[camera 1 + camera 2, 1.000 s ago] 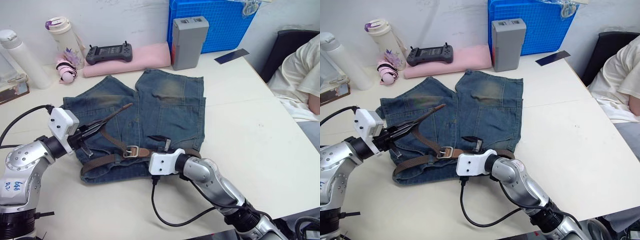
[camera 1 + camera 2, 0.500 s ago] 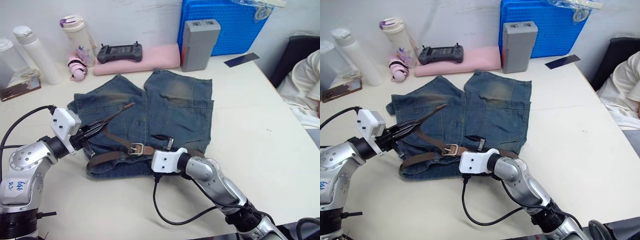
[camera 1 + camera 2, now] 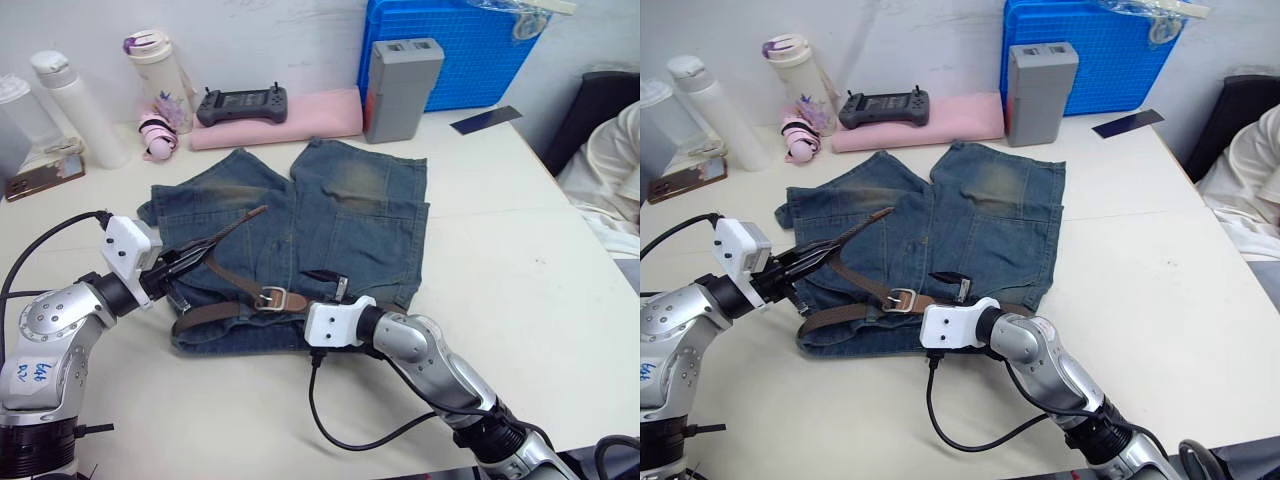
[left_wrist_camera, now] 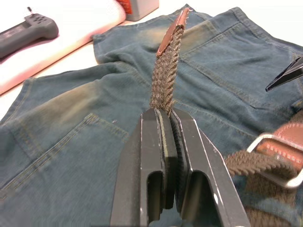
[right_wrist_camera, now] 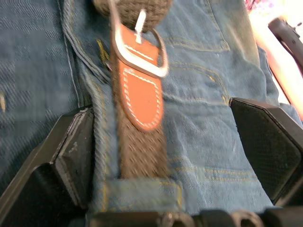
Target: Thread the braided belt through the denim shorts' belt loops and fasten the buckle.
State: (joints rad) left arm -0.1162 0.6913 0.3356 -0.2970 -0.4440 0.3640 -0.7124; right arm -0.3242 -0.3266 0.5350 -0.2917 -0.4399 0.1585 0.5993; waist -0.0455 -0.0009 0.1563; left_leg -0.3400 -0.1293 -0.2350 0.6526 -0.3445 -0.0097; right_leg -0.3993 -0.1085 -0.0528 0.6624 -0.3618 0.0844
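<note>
The right arm's wrist covers part of the denim shorts' [image 3: 330,215] waistband, hiding where the braided belt [image 3: 215,312] runs beneath it. The right wrist view blurs the buckle [image 5: 137,52]. A person [image 3: 620,165] is cut off by the head views' edge.

A grey box [image 3: 401,87] fronts a blue crate [image 3: 450,45]; a black controller [image 3: 241,103] rests on pink cloth [image 3: 310,115].

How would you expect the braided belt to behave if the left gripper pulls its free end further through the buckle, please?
The braided belt is probably floppy: it bends and curves over the denim shorts. Its short free end sticks out straight beyond the left gripper, so short lengths seem to hold shape. The woven surface likely grips well, but may drag in the buckle and tug the shorts.
</note>
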